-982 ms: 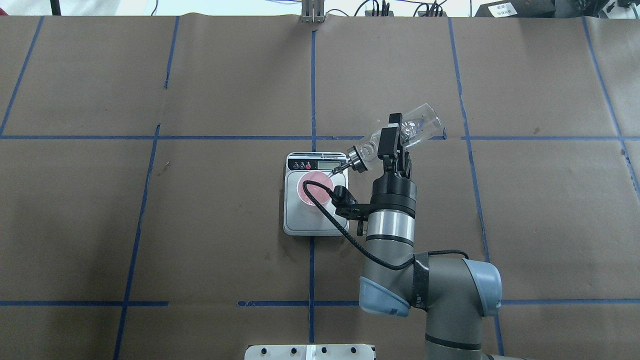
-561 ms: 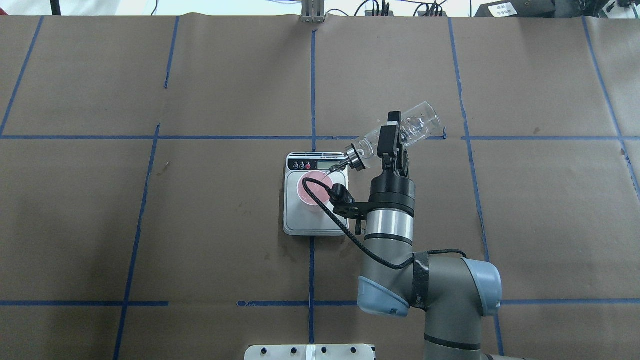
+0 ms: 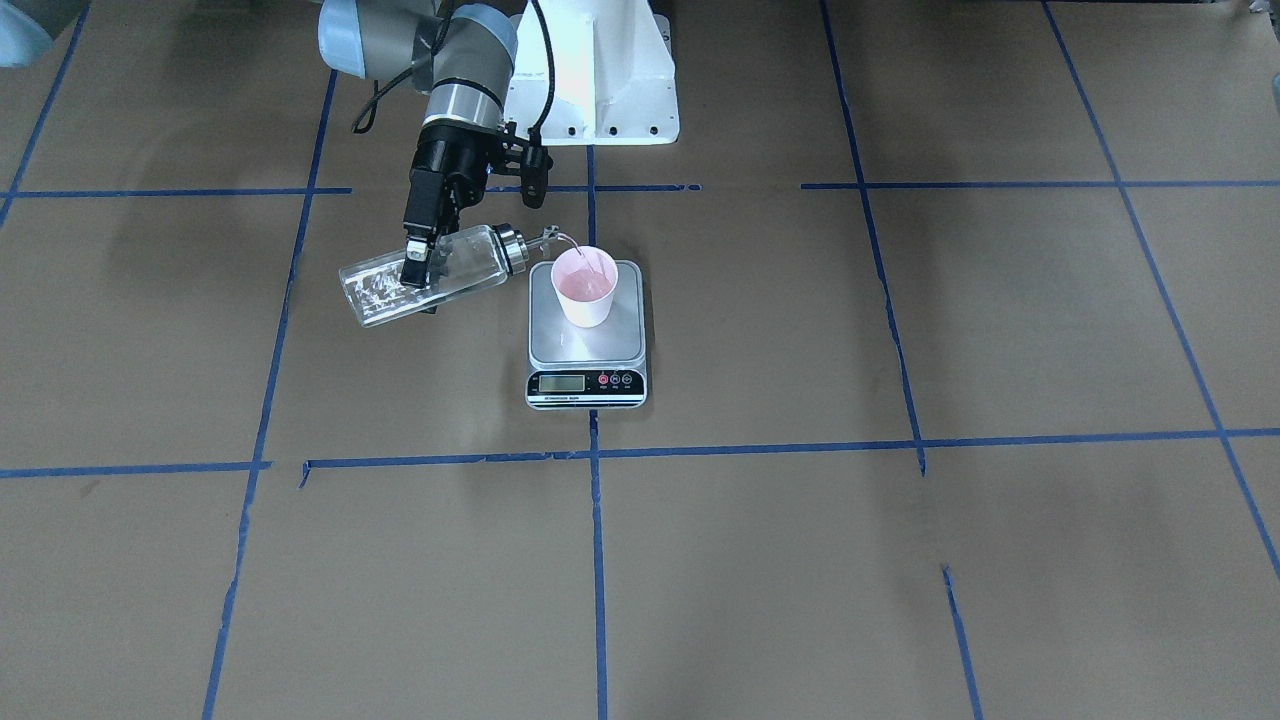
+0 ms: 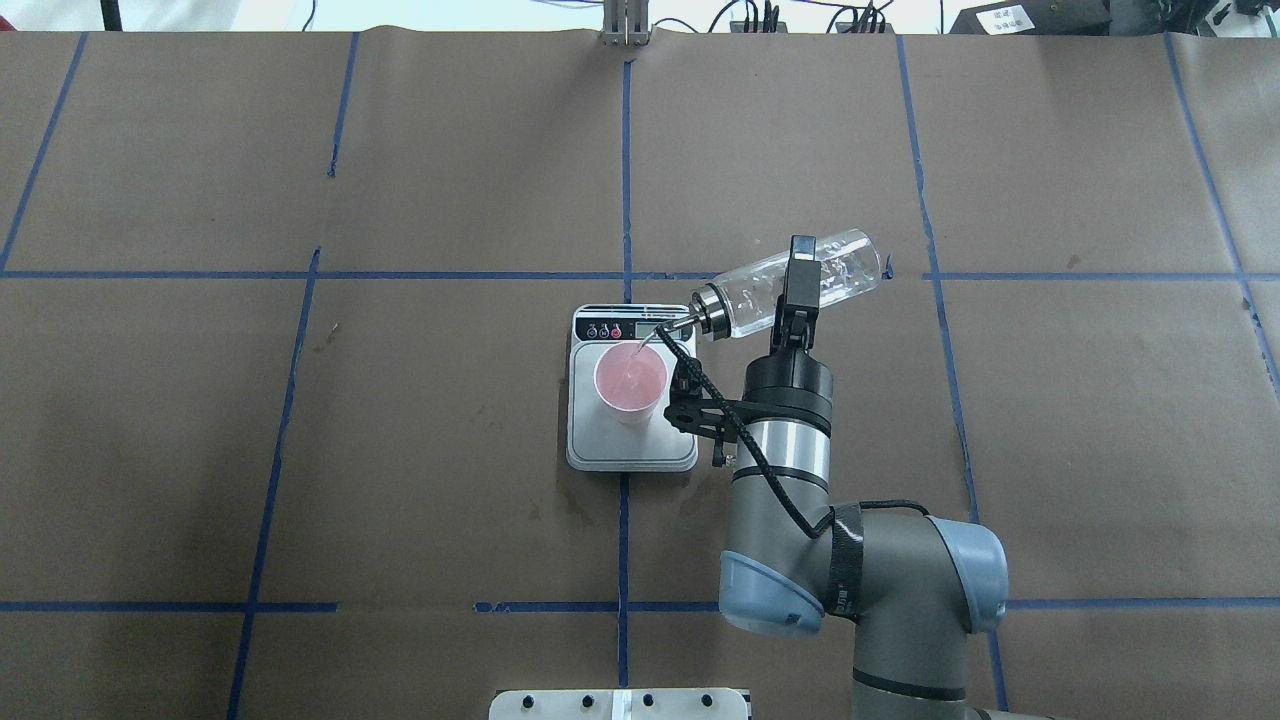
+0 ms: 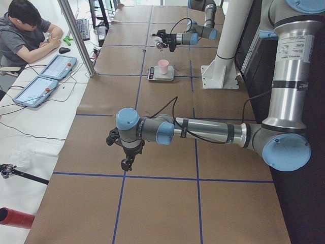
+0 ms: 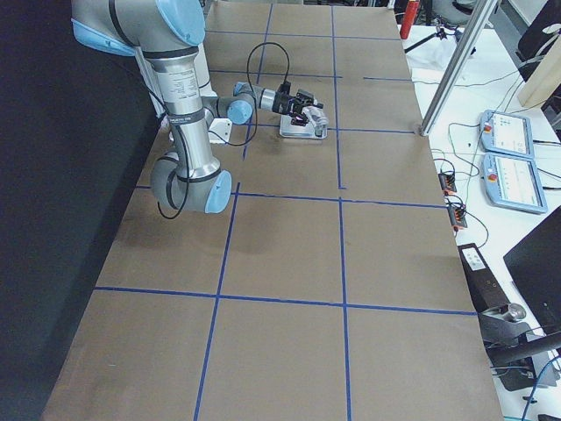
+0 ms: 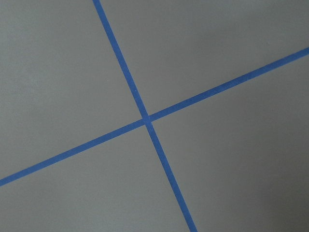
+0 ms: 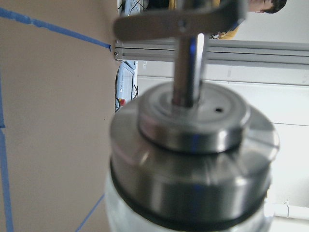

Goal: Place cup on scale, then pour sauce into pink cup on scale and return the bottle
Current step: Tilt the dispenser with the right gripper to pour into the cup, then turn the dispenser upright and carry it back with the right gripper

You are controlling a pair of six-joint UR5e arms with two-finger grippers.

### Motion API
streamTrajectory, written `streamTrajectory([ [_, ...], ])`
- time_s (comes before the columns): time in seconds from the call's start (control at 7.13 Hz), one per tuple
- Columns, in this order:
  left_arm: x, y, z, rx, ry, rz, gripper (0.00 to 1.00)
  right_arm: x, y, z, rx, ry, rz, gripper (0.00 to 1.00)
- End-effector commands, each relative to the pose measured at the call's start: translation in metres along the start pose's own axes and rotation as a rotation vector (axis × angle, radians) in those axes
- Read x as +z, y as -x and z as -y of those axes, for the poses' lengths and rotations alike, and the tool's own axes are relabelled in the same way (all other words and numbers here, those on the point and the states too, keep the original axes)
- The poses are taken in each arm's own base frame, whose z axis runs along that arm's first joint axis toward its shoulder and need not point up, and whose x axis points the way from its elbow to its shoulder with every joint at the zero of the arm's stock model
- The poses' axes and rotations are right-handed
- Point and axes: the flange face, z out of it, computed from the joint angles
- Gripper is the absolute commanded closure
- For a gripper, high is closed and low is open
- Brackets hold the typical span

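Observation:
The pink cup (image 4: 630,378) stands upright on the scale (image 4: 632,450), also seen from the front (image 3: 585,285) on the steel platform (image 3: 585,347). My right gripper (image 4: 800,278) is shut on the clear glass bottle (image 4: 745,290), held tilted nearly level to the right of the scale. Its metal spout (image 4: 667,332) points nearly level toward the cup's far right rim. In the front view a thin stream runs from the spout (image 3: 556,238) into the cup. The right wrist view shows the bottle's collar (image 8: 193,159) close up. My left gripper (image 5: 126,163) shows only in the left side view; I cannot tell its state.
The table is brown paper with blue tape lines (image 7: 145,118). The robot's white base (image 3: 590,80) stands behind the scale. A white plate (image 4: 620,703) sits at the near edge. An operator (image 5: 25,30) sits with tablets (image 5: 43,84) beyond the table's far side.
My right wrist has rotated and tipped the bottle flatter, bringing the spout up. The black cable has swung off the cup's mouth.

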Motion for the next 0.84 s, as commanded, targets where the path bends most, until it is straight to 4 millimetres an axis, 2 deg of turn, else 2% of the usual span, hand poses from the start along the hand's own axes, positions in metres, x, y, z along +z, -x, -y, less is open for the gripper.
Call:
streamTrajectory([
  [0.0,-0.002,-0.001,0.004,0.003,-0.003,0.001,0.0,-0.002,-0.003,0.002,0.153,0.002,0.04,1.0],
  [0.42,-0.003,-0.001,0.004,0.002,-0.004,0.001,0.0,-0.024,-0.066,-0.003,0.477,-0.008,0.199,1.0],
  [0.7,-0.004,-0.001,0.005,0.004,-0.007,0.002,0.0,-0.024,-0.063,-0.012,0.658,0.026,0.241,1.0],
])
